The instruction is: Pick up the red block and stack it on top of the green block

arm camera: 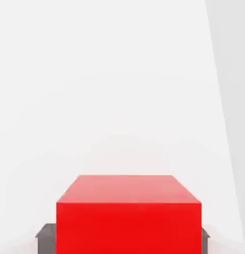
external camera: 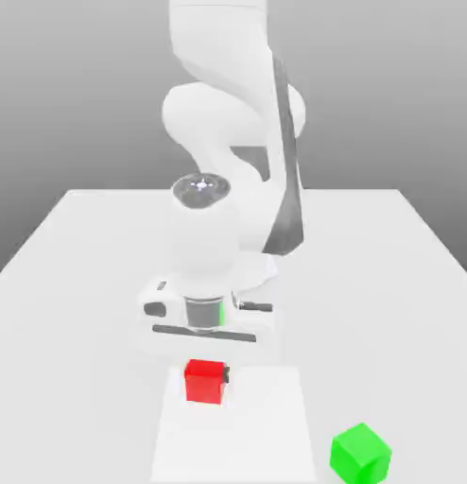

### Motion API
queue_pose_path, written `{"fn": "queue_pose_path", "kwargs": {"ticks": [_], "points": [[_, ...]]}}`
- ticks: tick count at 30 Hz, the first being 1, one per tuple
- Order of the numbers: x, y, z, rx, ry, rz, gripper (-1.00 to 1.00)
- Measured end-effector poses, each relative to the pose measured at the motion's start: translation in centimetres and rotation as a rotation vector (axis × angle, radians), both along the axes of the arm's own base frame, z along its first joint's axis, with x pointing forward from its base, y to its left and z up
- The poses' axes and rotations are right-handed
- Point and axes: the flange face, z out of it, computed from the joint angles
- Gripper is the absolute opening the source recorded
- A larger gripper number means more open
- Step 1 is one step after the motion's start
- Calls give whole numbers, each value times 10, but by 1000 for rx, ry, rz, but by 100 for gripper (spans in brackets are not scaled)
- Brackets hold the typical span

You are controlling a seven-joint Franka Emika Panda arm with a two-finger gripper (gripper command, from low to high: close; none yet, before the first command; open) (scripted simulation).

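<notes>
Two blocks on the white table (external camera: 77, 246), one arm over them. Nearest to the exterior camera: the green block (external camera: 360, 454), sitting loose at the front, toward the exterior view's right, nothing touching it. Next back: the red block (external camera: 205, 381), on a paler square patch of the tabletop, well apart from the green one. The gripper (external camera: 207, 378) is down on it; a dark finger (external camera: 225, 377) shows tight against the side of the cube that faces the exterior view's right. In the hand view the red block (arm camera: 128, 218) sits square between two dark pads (arm camera: 45, 237), one flush at each side, no gap visible. So jaws narrow, clamped on the red block. Cube looks to be resting on the table, not lifted. Behind it: the white hand body, then the arm folding up and back toward the rear of the table.

Step, as I read it: grasp made, lift next. Risks: the pads seem to hold high on the cube, so a fast lift could tip or slip it. The carry runs across to the exterior view's right and forward; too little height would knock the green block away. An off-centre release would let red slide off green.
</notes>
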Motion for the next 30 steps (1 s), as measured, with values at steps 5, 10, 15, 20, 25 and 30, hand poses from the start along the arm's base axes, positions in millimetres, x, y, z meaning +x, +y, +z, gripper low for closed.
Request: {"fn": "queue_pose_path", "kwargs": {"ticks": [5,10,15,20,25,30], "points": [[1,0,21,0,0,0,-100],[7,7,60,-2,1,9,-100],[59,68,76,-13,2,57,-100],[103,144,90,-9,0,88,-100],[123,191,69,2,-1,96,-100],[123,193,43,1,-1,97,100]]}}
